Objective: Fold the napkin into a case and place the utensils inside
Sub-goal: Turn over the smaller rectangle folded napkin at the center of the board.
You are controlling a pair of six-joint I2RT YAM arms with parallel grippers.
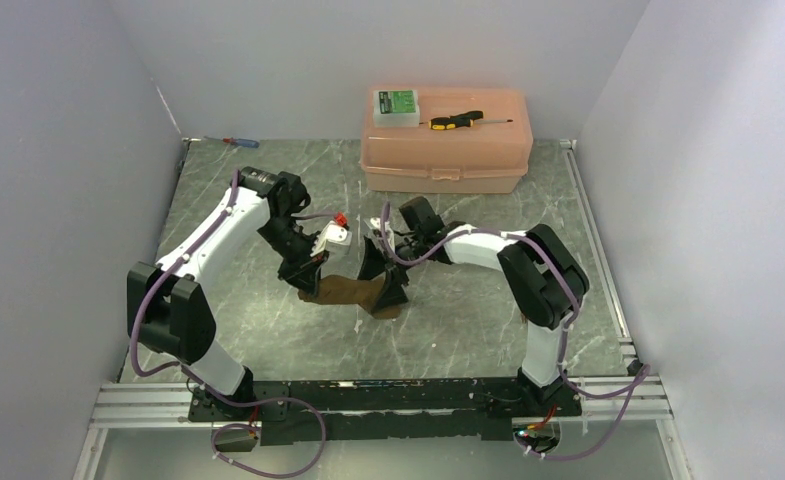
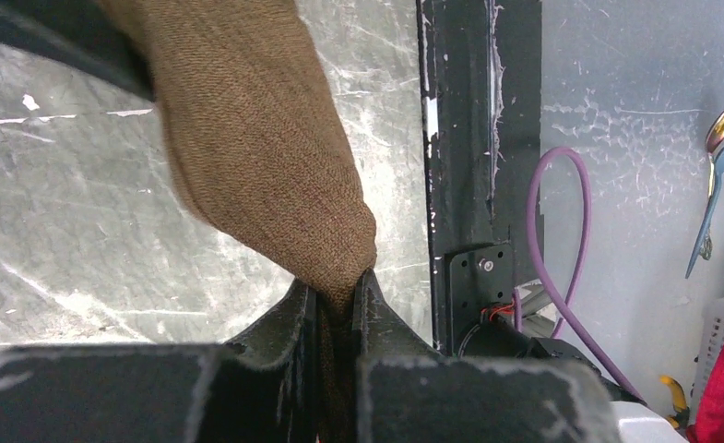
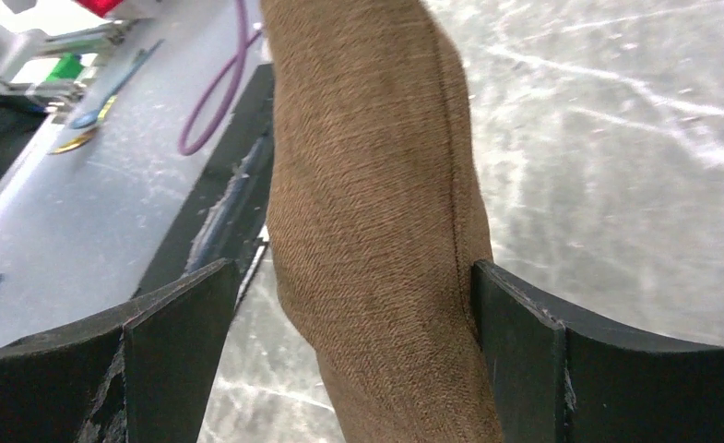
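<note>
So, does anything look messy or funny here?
Yes. The napkin is bunched into a rumpled roll, not flat: the left gripper pinches one end, and it runs between the open fingers of the right gripper.

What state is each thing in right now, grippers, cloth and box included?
napkin: bunched into a narrow band, not yet a case.
left gripper: shut on the napkin's end.
right gripper: open, fingers straddling the napkin.
pink box: lid closed.
yellow-and-black screwdriver: lying on the box lid.
blue-and-red screwdriver: lying at the table's far left corner.
</note>
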